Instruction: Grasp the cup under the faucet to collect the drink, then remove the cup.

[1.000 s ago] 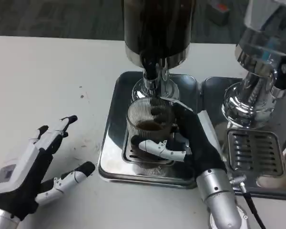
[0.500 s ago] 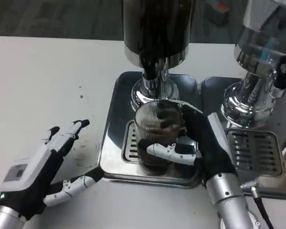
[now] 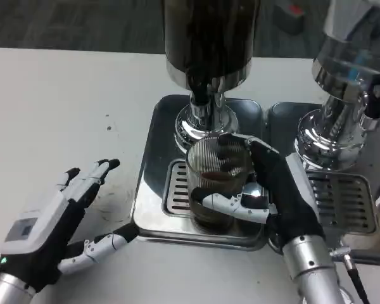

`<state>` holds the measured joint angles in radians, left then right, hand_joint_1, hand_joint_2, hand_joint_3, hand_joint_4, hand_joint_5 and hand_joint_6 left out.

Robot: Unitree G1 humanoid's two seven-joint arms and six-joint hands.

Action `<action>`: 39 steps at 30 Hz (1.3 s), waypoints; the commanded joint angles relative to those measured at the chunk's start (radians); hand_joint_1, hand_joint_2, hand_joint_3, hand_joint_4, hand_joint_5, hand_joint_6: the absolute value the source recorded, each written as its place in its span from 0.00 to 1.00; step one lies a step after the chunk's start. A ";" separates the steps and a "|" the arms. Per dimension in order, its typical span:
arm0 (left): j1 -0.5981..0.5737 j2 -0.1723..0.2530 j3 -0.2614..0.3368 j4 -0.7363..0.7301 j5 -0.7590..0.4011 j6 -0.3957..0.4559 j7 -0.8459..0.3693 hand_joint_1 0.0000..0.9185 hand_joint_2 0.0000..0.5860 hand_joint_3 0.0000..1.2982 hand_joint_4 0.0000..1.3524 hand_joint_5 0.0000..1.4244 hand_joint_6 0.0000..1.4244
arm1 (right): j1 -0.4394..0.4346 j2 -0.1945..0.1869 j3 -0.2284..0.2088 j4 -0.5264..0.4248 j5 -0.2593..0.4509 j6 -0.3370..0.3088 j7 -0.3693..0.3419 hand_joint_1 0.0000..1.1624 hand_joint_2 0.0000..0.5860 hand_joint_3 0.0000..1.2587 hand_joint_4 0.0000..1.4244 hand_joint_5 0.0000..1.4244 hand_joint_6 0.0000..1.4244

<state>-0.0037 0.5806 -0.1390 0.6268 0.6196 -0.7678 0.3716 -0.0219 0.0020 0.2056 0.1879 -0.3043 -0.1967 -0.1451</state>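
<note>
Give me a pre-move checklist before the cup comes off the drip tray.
1. Hold on the cup: the right hand is wrapped around the ribbed glass cup, thumb across its front. Ok.
2. Drink collected: dark liquid shows in the cup's lower part. Ok.
3. Faucet stopped: no stream is visible below the faucet, but drips are too fine to see. Cannot tell.
4. Cup upright: its ribs run roughly vertical. Ok.
5. Exit path: the left hand is held open above the table, left of the drip tray and apart from the cup. Ok.
6. Clearance on the right: the second dispenser stands close beside the right hand. Not ok for a rightward move.
</note>
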 commanded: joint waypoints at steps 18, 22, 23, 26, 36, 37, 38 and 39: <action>0.092 0.072 0.021 -0.204 0.043 0.086 -0.001 0.00 0.18 0.07 0.00 0.12 0.00 | 0.110 -0.017 0.019 -0.200 0.021 -0.007 0.071 0.88 0.42 0.40 0.32 0.33 0.49; 0.113 0.082 0.017 -0.224 0.048 0.094 -0.001 0.00 0.18 0.06 0.00 0.12 0.00 | 0.130 -0.020 0.023 -0.233 0.011 -0.006 0.086 0.88 0.42 0.40 0.32 0.33 0.48; 0.116 0.083 0.016 -0.227 0.048 0.096 -0.001 0.00 0.18 0.06 0.00 0.12 0.00 | 0.135 -0.021 0.026 -0.243 0.009 -0.005 0.090 0.88 0.42 0.40 0.32 0.33 0.48; 0.132 0.086 0.017 -0.238 0.047 0.103 0.000 0.00 0.18 0.06 0.00 0.11 0.00 | 0.148 -0.020 0.035 -0.272 0.012 0.001 0.107 0.88 0.42 0.40 0.32 0.33 0.48; 0.201 0.115 0.037 -0.293 0.058 0.116 0.006 0.00 0.18 0.06 0.00 0.11 0.00 | 0.194 -0.033 0.053 -0.347 0.004 0.006 0.137 0.88 0.43 0.40 0.32 0.33 0.48; 0.210 0.119 0.041 -0.301 0.064 0.117 0.008 0.00 0.18 0.06 0.00 0.11 0.00 | 0.200 -0.035 0.056 -0.357 0.005 0.008 0.140 0.88 0.43 0.40 0.32 0.33 0.48; 0.219 0.120 0.046 -0.310 0.069 0.119 0.010 0.00 0.18 0.06 0.00 0.11 0.00 | 0.205 -0.038 0.057 -0.367 0.006 0.010 0.143 0.88 0.43 0.40 0.32 0.33 0.48; 0.225 0.119 0.049 -0.316 0.074 0.121 0.011 0.00 0.18 0.06 0.00 0.11 0.00 | 0.208 -0.041 0.057 -0.374 0.008 0.011 0.146 0.88 0.43 0.40 0.32 0.33 0.48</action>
<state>0.2006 0.6839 -0.1013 0.3333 0.6781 -0.6545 0.3715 0.1814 -0.0395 0.2571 -0.1346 -0.3063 -0.1778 -0.0029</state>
